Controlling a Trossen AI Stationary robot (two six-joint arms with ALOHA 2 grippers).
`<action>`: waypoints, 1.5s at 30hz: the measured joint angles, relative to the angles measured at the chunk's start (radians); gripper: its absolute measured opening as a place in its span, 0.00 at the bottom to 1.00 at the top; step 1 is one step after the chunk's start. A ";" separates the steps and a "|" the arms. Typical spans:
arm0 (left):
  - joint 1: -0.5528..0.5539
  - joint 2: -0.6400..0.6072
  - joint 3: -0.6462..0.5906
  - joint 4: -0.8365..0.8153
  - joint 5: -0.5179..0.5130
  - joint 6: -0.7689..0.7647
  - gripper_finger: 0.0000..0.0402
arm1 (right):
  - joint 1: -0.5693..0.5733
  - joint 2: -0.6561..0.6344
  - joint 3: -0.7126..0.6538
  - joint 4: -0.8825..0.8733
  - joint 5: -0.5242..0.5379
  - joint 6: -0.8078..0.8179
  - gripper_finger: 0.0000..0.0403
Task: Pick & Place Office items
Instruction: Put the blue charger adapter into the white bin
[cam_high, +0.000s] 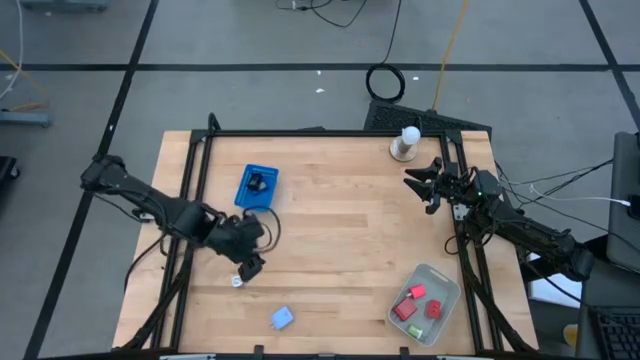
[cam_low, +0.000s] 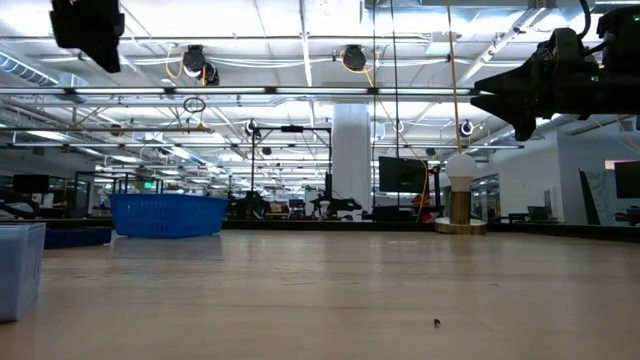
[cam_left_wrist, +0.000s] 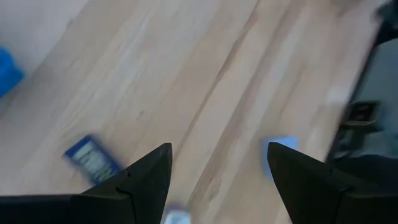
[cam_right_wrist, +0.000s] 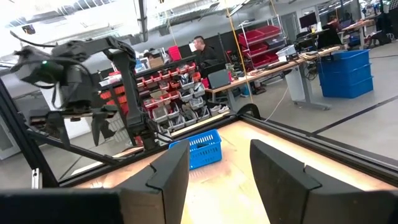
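My left gripper (cam_high: 250, 264) hovers over the table's near left part, open, with bare wood between its fingers (cam_left_wrist: 217, 180). A small silvery-white piece (cam_high: 238, 281) lies on the wood just beside it. A pale blue piece (cam_high: 282, 318) lies nearer the front edge. In the left wrist view a dark blue bit (cam_left_wrist: 93, 160) and a paler one (cam_left_wrist: 281, 146) lie beyond the fingers. Red blocks (cam_high: 411, 300) and a green bit (cam_high: 416, 329) sit in the translucent tray (cam_high: 447, 285). My right gripper (cam_high: 424, 186) waits open above the far right side (cam_right_wrist: 219, 168).
A blue basket (cam_high: 256, 186) with a black item inside stands at the far left centre. The white knob-topped stand (cam_high: 405, 143) is at the far edge near my right gripper. Black frame rails (cam_high: 190, 200) run along the table's sides. Bare wood lies in the middle.
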 joint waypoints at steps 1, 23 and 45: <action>-0.008 0.026 0.024 -0.026 -0.004 -0.012 0.66 | 0.000 0.000 0.000 0.000 0.000 0.000 0.40; -0.139 0.484 0.413 -0.136 0.133 -0.274 0.66 | 0.000 0.000 0.000 0.000 0.000 0.000 0.40; -0.222 0.732 0.650 -0.324 0.079 -0.246 0.66 | 0.000 0.000 0.000 0.000 0.000 0.000 0.40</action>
